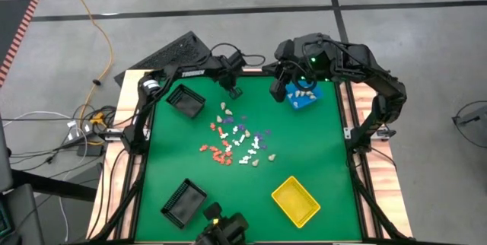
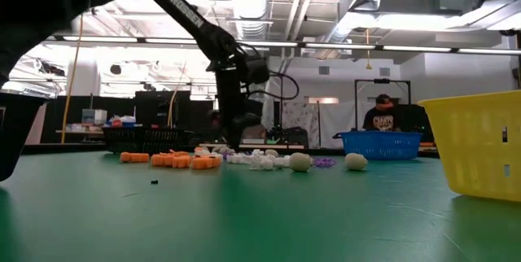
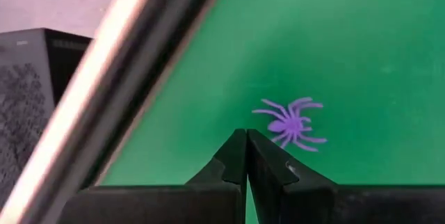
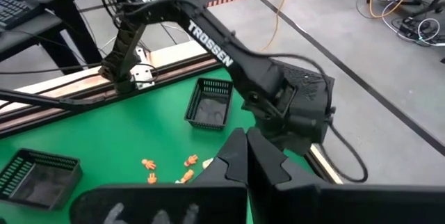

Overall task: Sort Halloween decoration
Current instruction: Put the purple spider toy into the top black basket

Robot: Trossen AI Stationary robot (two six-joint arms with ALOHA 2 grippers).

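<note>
The Halloween decoration (image 1: 237, 140) lies as a loose scatter of tiny orange, white, purple and beige pieces on the middle of the green mat. One purple spider (image 3: 292, 123) lies flat on the mat near the far edge, apart from the rest. My left gripper (image 3: 247, 137) is shut and empty, its tips just beside the spider; the high view shows the left gripper (image 1: 234, 91) at the far edge. My right gripper (image 1: 278, 91) hangs shut and empty, high up beside the blue bin (image 1: 313, 105), which holds a few beige pieces.
One black bin (image 1: 185, 100) stands at the far left and another black bin (image 1: 183, 202) at the near left. A yellow bin (image 1: 295, 200) sits at the near right. The table's metal rail (image 3: 118, 92) runs close by my left gripper. People show in the room behind.
</note>
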